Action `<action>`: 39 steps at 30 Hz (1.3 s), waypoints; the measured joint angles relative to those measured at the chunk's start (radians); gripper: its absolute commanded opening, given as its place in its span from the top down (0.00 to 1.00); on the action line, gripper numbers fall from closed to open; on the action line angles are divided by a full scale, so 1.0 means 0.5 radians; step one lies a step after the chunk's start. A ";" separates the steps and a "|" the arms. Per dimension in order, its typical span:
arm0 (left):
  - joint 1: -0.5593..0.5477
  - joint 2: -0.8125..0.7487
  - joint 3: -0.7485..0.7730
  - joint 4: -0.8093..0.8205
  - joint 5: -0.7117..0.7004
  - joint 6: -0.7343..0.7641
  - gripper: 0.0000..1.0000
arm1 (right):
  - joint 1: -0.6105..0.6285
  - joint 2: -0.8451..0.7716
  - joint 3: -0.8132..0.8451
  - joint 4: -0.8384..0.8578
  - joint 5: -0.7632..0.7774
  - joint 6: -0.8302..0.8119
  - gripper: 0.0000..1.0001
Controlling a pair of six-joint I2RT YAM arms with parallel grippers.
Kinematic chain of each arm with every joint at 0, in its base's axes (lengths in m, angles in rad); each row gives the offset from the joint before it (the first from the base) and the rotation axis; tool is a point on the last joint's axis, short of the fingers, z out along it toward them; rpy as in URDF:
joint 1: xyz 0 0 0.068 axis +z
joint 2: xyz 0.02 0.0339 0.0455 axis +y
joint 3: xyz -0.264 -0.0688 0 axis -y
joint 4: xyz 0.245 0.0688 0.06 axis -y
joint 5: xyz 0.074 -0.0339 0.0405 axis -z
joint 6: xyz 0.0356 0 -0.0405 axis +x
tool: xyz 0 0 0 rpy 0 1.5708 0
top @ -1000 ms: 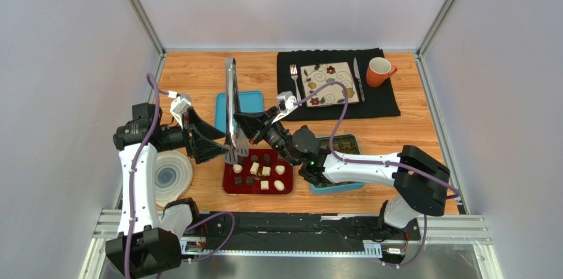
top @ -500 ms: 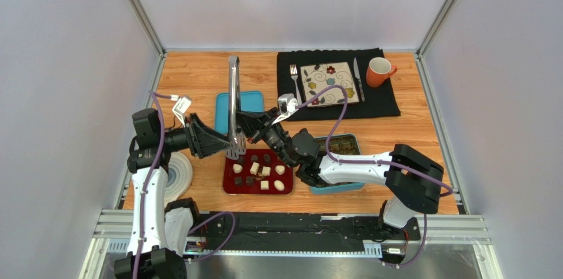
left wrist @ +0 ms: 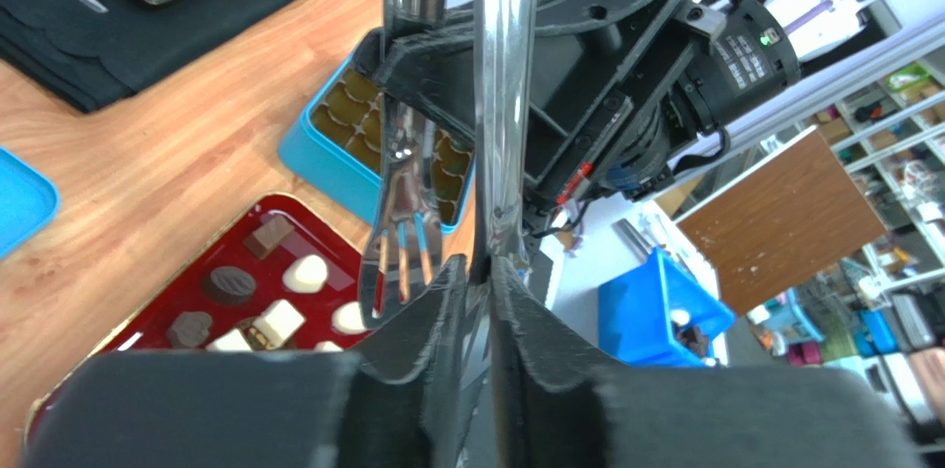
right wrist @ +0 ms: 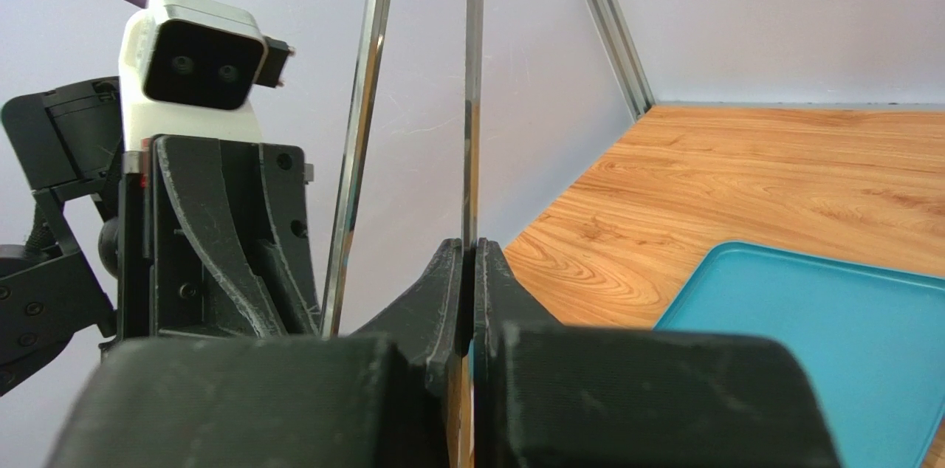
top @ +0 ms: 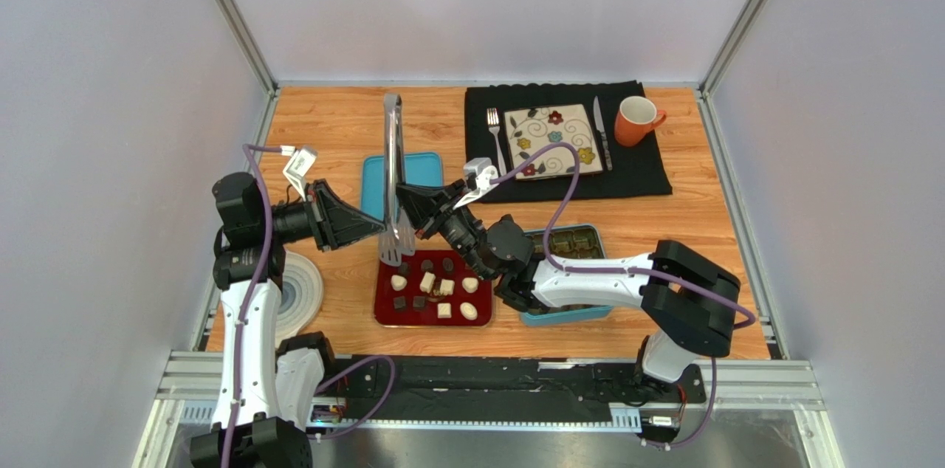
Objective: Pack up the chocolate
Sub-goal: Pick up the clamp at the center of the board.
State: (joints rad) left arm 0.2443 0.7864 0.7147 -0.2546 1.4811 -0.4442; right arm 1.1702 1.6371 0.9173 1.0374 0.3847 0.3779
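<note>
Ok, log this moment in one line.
left gripper: shut on tongs | right gripper: shut on tongs | tongs: tips down, above red tray | chocolate: on red tray

The top external camera looks steeply down from above and behind the arm bases, far enough to take in the whole table (top: 333,125). The left wrist camera sits close behind the left gripper (left wrist: 479,274), facing right across the red tray (left wrist: 155,313); the right wrist camera, close behind the right gripper (right wrist: 468,258), faces left and far. All share the metal tongs (top: 390,175).
</note>
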 measured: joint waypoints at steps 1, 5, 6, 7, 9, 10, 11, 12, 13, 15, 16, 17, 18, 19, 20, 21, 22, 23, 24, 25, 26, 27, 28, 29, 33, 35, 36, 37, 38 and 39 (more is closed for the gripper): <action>0.000 -0.001 0.000 0.011 0.000 -0.008 0.82 | 0.000 0.003 0.000 0.000 0.001 -0.003 1.00; -0.003 -0.006 0.001 0.036 0.004 -0.036 0.68 | -0.009 0.029 0.011 0.001 0.008 -0.002 1.00; -0.004 -0.006 0.001 0.041 0.002 -0.048 0.66 | -0.015 0.036 0.011 0.003 0.011 -0.001 1.00; -0.005 -0.008 0.000 0.045 0.003 -0.050 0.60 | -0.018 0.041 0.011 0.004 0.014 0.002 1.00; -0.008 -0.011 -0.001 0.052 0.003 -0.063 0.57 | -0.024 0.058 0.016 0.021 0.015 0.010 1.00; -0.011 -0.013 -0.001 0.055 0.002 -0.067 0.53 | -0.027 0.064 0.019 0.027 0.015 0.015 1.00; -0.015 -0.016 -0.001 0.059 0.003 -0.078 0.52 | -0.027 0.072 0.024 0.031 0.016 0.022 1.00; -0.018 -0.018 -0.001 0.062 0.002 -0.082 0.51 | -0.030 0.081 0.034 0.036 0.016 0.028 1.00; -0.018 -0.020 -0.001 0.066 0.004 -0.093 0.51 | -0.031 0.089 0.043 0.041 0.016 0.034 1.00; -0.018 -0.023 -0.002 0.072 0.005 -0.105 0.53 | -0.035 0.093 0.050 0.050 0.016 0.047 1.00; -0.019 -0.024 -0.002 0.074 0.004 -0.108 0.60 | -0.038 0.093 0.050 0.060 0.015 0.053 1.00; -0.019 -0.025 -0.003 0.076 0.005 -0.114 0.64 | -0.042 0.093 0.051 0.069 0.016 0.063 1.00; -0.021 -0.027 -0.008 0.079 0.004 -0.121 0.76 | -0.046 0.093 0.051 0.078 0.016 0.072 1.00; -0.028 -0.030 -0.014 0.083 0.003 -0.127 0.82 | -0.053 0.093 0.051 0.089 0.015 0.088 1.00; -0.036 -0.031 -0.021 0.084 0.005 -0.131 0.88 | -0.057 0.093 0.052 0.093 0.014 0.098 1.00; -0.047 -0.033 -0.027 0.091 0.002 -0.132 0.99 | -0.061 0.093 0.052 0.097 0.011 0.107 1.00; -0.056 -0.033 -0.029 0.098 0.002 -0.137 1.00 | -0.061 0.095 0.052 0.097 0.008 0.118 1.00; -0.067 -0.033 -0.030 0.099 0.006 -0.135 1.00 | -0.060 0.098 0.052 0.101 0.002 0.127 1.00; -0.072 -0.034 -0.031 0.101 0.005 -0.139 1.00 | -0.060 0.101 0.052 0.109 -0.001 0.134 1.00; -0.079 -0.035 -0.031 0.101 0.005 -0.137 1.00 | -0.060 0.105 0.053 0.117 -0.004 0.143 1.00; -0.081 -0.036 -0.031 0.102 0.005 -0.136 1.00 | -0.060 0.109 0.053 0.124 -0.004 0.148 1.00; -0.081 -0.036 -0.031 0.101 0.005 -0.136 1.00 | -0.060 0.115 0.053 0.135 -0.005 0.157 1.00; -0.082 -0.034 -0.031 0.101 0.006 -0.136 1.00 | -0.060 0.121 0.053 0.142 -0.005 0.163 1.00; -0.082 -0.030 -0.031 0.102 0.006 -0.136 1.00 | -0.061 0.124 0.053 0.150 -0.006 0.166 1.00; -0.088 0.026 -0.031 0.240 0.027 -0.227 1.00 | -0.082 0.121 0.047 0.178 -0.053 0.188 0.85; -0.095 0.067 -0.031 0.358 0.048 -0.309 1.00 | -0.130 0.067 -0.012 0.161 -0.114 0.226 0.75; -0.098 0.089 -0.031 0.426 0.056 -0.344 1.00 | -0.159 -0.011 -0.089 0.124 -0.195 0.246 0.71; -0.101 0.108 -0.027 0.481 0.052 -0.373 1.00 | -0.195 -0.037 -0.113 0.114 -0.217 0.255 0.69; -0.101 0.126 -0.020 0.526 0.037 -0.396 1.00 | -0.252 -0.112 -0.169 0.063 -0.294 0.283 0.64; -0.099 0.150 -0.001 0.578 0.029 -0.418 1.00 | -0.302 -0.188 -0.209 -0.007 -0.388 0.312 0.62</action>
State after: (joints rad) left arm 0.1947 0.8616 0.7143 0.0341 1.4956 -0.6533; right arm 1.0191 1.5429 0.8127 1.0340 0.1905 0.5339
